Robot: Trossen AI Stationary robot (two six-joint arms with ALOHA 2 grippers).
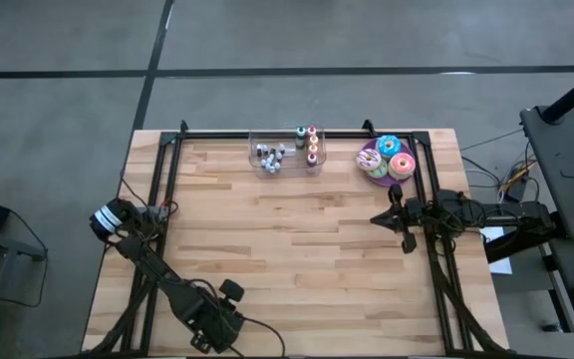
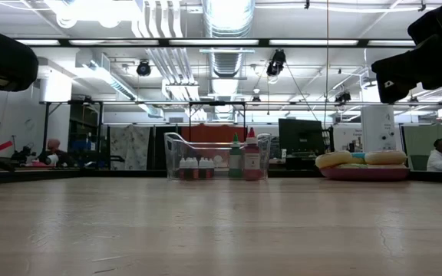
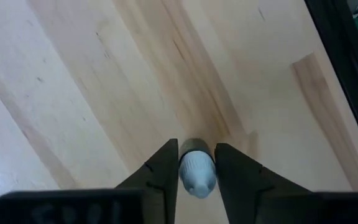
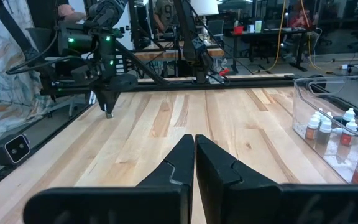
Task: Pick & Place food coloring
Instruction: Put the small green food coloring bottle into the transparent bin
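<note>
A light, rigid, slippery food coloring bottle [image 3: 196,171] is pinched at its white cap by the left gripper [image 3: 196,168], best held lower on the body.

On the counter [image 1: 297,259], an open-topped box [image 1: 287,152] stood at the far edge and held small bottles [image 1: 270,156] beside taller bottles [image 1: 310,143]. A plate of doughnuts [image 1: 387,161] sat just right of it. The left hand [image 1: 118,216] was near the front edge, a small bottle [image 3: 196,172] between its fingers; the right hand [image 1: 395,215] lay near the plate.
</note>
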